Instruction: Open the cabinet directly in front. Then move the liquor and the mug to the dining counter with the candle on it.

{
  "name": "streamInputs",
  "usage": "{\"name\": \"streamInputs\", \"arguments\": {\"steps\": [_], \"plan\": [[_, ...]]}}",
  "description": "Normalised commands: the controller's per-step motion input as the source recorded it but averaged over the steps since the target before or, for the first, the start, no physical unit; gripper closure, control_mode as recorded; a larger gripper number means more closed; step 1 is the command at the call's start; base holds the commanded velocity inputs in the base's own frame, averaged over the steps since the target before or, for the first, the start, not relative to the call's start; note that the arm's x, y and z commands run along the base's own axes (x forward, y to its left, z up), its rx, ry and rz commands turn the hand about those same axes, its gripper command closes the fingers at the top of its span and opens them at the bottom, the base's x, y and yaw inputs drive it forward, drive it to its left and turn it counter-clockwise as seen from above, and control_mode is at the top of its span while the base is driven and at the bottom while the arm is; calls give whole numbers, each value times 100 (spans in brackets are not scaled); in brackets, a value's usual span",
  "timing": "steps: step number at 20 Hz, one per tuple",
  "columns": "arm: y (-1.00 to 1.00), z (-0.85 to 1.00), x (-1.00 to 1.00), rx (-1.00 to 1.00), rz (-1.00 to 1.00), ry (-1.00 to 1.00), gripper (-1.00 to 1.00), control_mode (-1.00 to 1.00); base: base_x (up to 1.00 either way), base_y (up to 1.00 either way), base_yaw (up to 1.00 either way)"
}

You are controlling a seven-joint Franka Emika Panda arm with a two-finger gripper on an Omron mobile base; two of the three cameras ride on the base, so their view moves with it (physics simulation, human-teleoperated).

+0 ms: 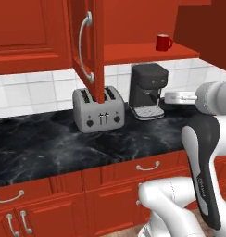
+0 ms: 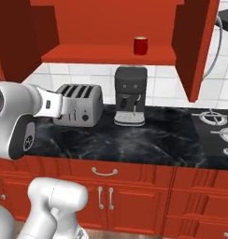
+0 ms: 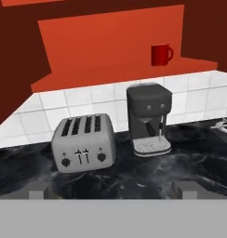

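The red wall cabinet (image 1: 142, 53) (image 2: 106, 53) (image 3: 110, 42) stands open, its left door (image 1: 87, 41) swung out towards me. On the right of its shelf stands the red mug (image 1: 164, 42) (image 2: 140, 45) (image 3: 161, 55), upright, with nothing else beside it. The liquor, the dining counter and the candle are out of view. My gripper (image 3: 113, 190) is open, fingertips far apart and nothing between them. It hangs in front of the black wall counter, about level with and short of the shelf, facing the back wall.
A silver toaster (image 1: 97, 109) (image 2: 79, 105) (image 3: 83, 144) and a dark coffee machine (image 1: 148, 90) (image 2: 130, 95) (image 3: 149, 118) stand on the black marble wall counter (image 1: 50, 143) under the shelf. Stove burners (image 2: 214, 119) lie to the right. The right cabinet door (image 2: 195, 46) juts out.
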Motion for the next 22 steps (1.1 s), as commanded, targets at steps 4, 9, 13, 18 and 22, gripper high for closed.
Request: {"name": "streamInputs", "arguments": {"steps": [4, 9, 13, 18, 22], "plan": [[0, 0, 0, 0, 0, 0, -100, 100, 0, -69, -1], [0, 0, 0, 0, 0, 0, -100, 100, 0, -59, -2], [0, 0, 0, 0, 0, 0, -100, 100, 2, -1, 0], [0, 0, 0, 0, 0, 0, -100, 100, 30, 0, 0], [0, 0, 0, 0, 0, 0, -100, 100, 43, 0, -3]]}}
